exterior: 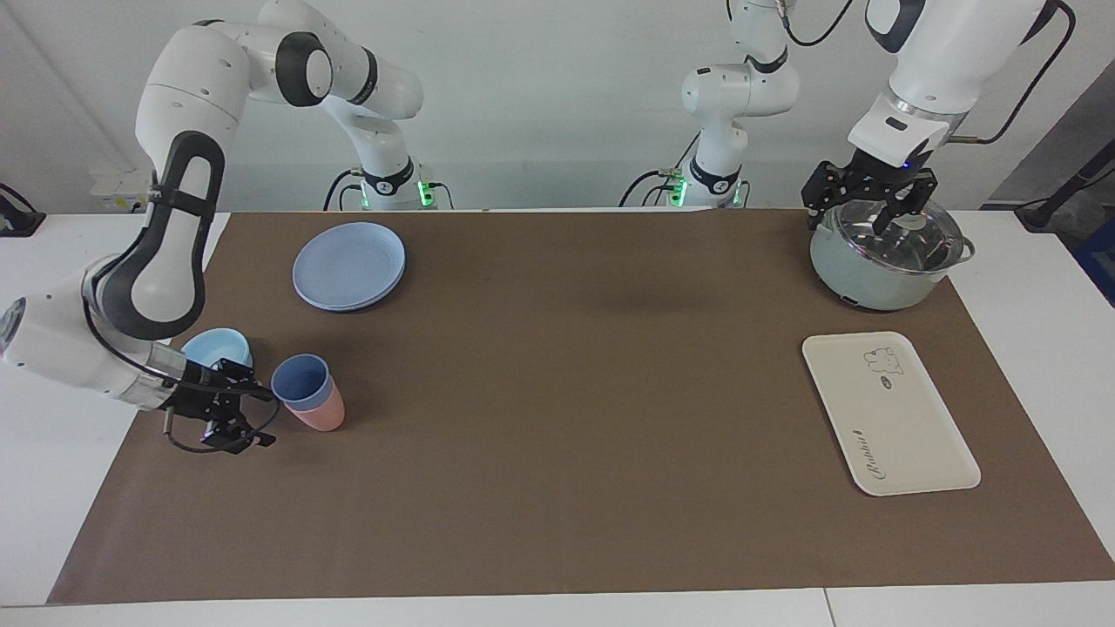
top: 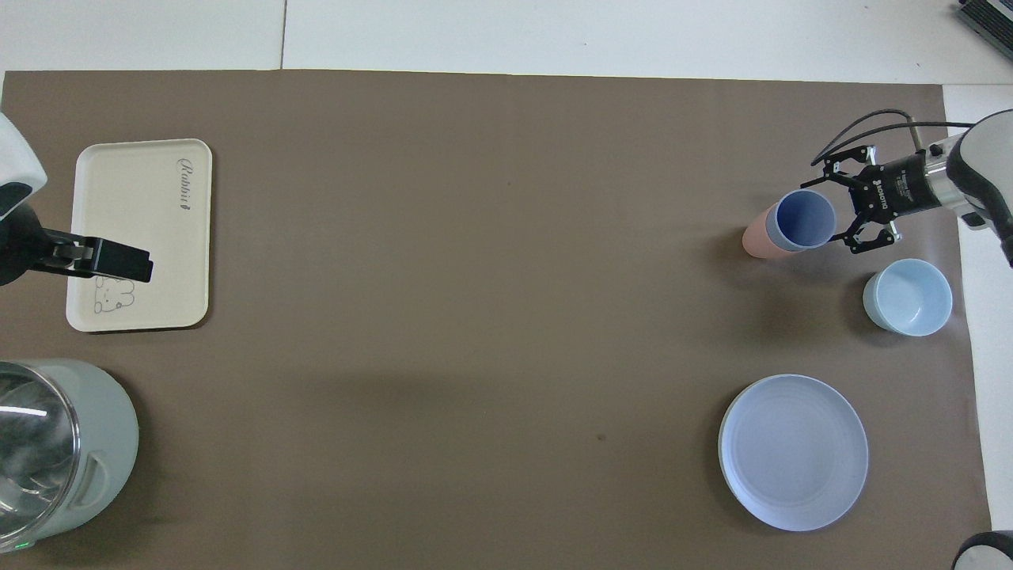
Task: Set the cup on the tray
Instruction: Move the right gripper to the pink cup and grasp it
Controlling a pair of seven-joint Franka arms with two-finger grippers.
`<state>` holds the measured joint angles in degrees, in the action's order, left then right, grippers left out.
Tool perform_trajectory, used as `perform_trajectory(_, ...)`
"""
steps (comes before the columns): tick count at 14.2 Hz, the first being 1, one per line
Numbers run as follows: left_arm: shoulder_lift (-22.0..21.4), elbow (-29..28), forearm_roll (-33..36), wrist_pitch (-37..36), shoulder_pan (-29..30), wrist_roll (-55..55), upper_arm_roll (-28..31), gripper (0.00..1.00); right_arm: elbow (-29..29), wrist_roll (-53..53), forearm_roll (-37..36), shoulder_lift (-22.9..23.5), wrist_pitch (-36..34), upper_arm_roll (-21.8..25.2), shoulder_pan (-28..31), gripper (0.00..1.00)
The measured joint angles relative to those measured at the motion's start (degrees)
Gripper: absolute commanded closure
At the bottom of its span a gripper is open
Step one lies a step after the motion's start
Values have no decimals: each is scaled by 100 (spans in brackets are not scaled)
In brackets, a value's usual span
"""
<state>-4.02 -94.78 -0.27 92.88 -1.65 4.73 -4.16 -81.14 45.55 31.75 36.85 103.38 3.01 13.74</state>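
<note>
- The cup (exterior: 301, 381) (top: 805, 219) stands nested in a pink cup (exterior: 319, 414) (top: 760, 241) on the brown mat (exterior: 557, 418) (top: 491, 317), toward the right arm's end of the table.
- The right gripper (exterior: 253, 414) (top: 840, 207) lies low and sideways just beside the cup, at about 3 o'clock from it in the overhead view; its fingers are spread apart, reaching toward the cup's rim without closing on it.
- A light-blue bowl (exterior: 218, 353) (top: 908, 297) sits near the cups, at roughly 4 o'clock from them in the overhead view and nearer to the robots.
- A round blue plate (exterior: 349, 265) (top: 793, 451) lies nearer still to the robots.
- The tray (exterior: 888, 413) (top: 141, 234) lies bare toward the left arm's end of the table, well apart from the cup.
- The left gripper (exterior: 871, 202) (top: 119, 263) waits high above the tray; its fingers are apart, holding nothing.
- The pot sits at 12 o'clock from the tray in the facing view, nearer to the robots.
</note>
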Motion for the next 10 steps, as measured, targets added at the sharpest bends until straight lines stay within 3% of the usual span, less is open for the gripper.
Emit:
perform_trajectory(7, 180, 372, -1, 89, -34, -53, -143, 0, -426, 9, 567, 14, 8, -11, -17, 7)
perform_trajectory(10, 248, 439, -11, 97, -365, -905, -254, 0, -550, 9, 692, 8, 10, -15, -46, 7)
